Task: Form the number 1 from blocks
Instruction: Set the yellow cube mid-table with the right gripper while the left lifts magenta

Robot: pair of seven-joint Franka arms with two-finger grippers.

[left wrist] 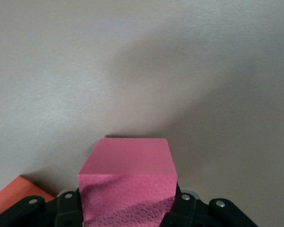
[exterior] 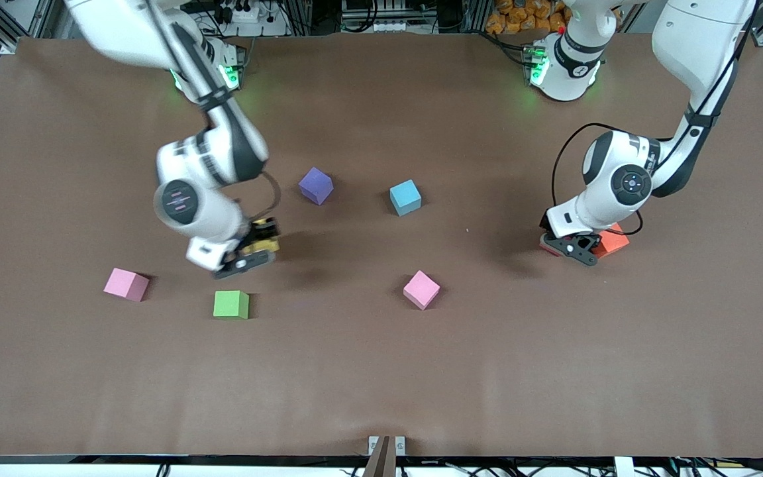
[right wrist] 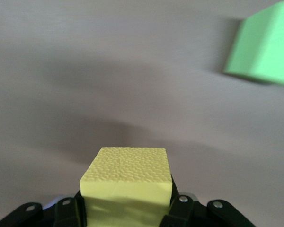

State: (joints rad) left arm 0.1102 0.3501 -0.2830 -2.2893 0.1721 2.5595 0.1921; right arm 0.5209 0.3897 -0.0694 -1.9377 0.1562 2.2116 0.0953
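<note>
Blocks lie scattered on the brown table (exterior: 381,371), no figure 1 begun. Purple block (exterior: 316,185) and blue block (exterior: 405,197) sit mid-table; green block (exterior: 231,305) and two pink blocks (exterior: 126,284) (exterior: 421,289) lie nearer the front camera. Orange block (exterior: 613,241) sits at the left arm's end.

Right gripper (exterior: 249,255): jaws closed on the yellow block (right wrist: 127,185), over the table just above the green block's neighbourhood; whether it is clear of the surface I cannot tell. Green shows well apart in the right wrist view (right wrist: 264,45).

Left gripper (exterior: 577,248): jaws closed on a red block (left wrist: 128,182), which reads pinkish-red in the left wrist view. It is touching or just beside the orange block (left wrist: 16,198), low at the table.

Judgement: both arms are at the grasp-and-lift stage. To do it well:
- Lift red straight up before any sideways travel, so orange is not dragged along.
- Foam gives under the pads; keep each block square in the jaws so it sets down flat.
- Pick one clear mid-table column line, and place edge to edge without nudging purple or blue.
- Stagger the two arms' approach to the centre.
</note>
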